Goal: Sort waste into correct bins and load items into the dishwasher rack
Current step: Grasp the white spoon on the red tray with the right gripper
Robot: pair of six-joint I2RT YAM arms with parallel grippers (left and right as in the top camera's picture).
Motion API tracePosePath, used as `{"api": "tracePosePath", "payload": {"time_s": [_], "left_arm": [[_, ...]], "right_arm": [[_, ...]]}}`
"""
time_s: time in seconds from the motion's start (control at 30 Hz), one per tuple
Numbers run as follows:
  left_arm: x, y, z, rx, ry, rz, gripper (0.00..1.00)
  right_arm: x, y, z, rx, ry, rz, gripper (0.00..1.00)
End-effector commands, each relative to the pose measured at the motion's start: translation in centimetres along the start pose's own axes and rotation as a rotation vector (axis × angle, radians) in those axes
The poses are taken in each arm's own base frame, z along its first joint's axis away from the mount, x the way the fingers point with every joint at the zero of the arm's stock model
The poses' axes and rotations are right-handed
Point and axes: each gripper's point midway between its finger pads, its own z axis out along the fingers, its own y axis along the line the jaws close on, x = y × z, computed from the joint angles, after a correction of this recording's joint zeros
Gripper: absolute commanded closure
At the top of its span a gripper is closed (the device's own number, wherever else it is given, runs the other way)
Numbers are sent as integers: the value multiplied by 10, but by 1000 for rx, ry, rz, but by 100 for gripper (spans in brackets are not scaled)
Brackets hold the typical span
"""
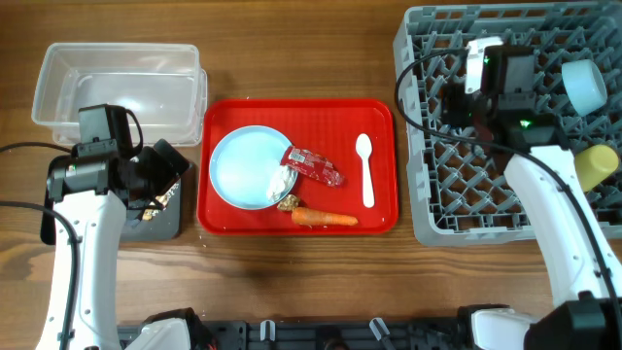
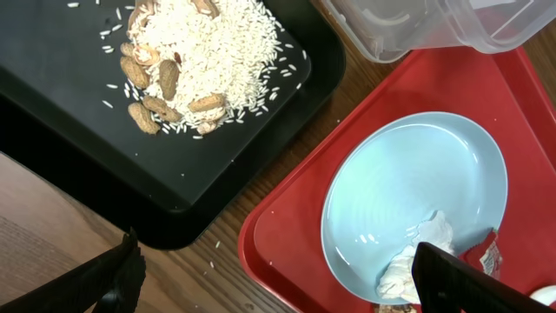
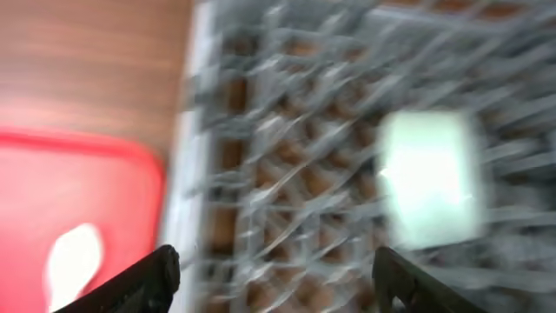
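Left claw (image 2: 276, 248), wide and empty, is nearer the crumpled tissue (image 2: 415, 259), lying rightward on the light blue plate (image 2: 408, 174); right claw (image 3: 271, 261), wide too, hangs over the dishwasher rack (image 1: 457, 185).

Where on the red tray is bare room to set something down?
Bare: the upper part of the red tray, between plate and spoon, above the wrapper. Crowded: its lower middle, where wrapper, tissue and carrot gather at the plate's edge.
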Motion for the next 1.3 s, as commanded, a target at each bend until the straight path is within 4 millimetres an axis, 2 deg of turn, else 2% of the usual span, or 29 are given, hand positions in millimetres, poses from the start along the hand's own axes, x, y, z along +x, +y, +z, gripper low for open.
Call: {"api": "tracePosePath", "payload": {"time_s": [0.0, 0.07, 0.2, 0.23, 0.3, 0.43, 0.47, 0.5, 0.6, 0.67, 0.87, 0.93, 0.97, 1.03, 1.27], "left_arm": [[1, -3, -3, 16, -4, 8, 0], [4, -7, -3, 20, 0, 26, 0], [9, -13, -3, 26, 6, 52, 0], [10, -14, -3, 27, 7, 58, 0], [12, -15, -3, 28, 9, 65, 0], [12, -15, -3, 27, 10, 65, 0], [12, -15, -3, 28, 10, 65, 0], [12, -15, -3, 28, 10, 65, 0], [12, -15, -3, 28, 10, 65, 0], [12, -15, -3, 28, 10, 65, 0], [12, -15, -3, 28, 10, 65, 0], [12, -15, -3, 28, 10, 65, 0], [12, -15, -3, 28, 10, 65, 0], [12, -15, -3, 28, 11, 65, 0], [12, -15, -3, 26, 12, 64, 0]], "right_arm": [[14, 65, -13, -303, 61, 50, 27], [23, 96, -19, -352, 101, 33, 27], [38, 146, -21, -375, 165, 22, 27], [43, 155, -18, -371, 184, 24, 27], [63, 173, -1, -299, 259, 51, 27], [93, 171, 38, -143, 351, 82, 27], [108, 173, 55, -121, 403, 88, 27], [117, 174, 64, -109, 431, 93, 27], [138, 176, 83, -81, 493, 93, 27], [145, 177, 91, -75, 509, 91, 29], [153, 177, 98, -66, 531, 86, 50], [153, 177, 98, -67, 528, 86, 63], [153, 177, 98, -67, 528, 87, 64], [152, 177, 98, -67, 527, 86, 74], [152, 178, 98, -72, 528, 89, 86]]}}
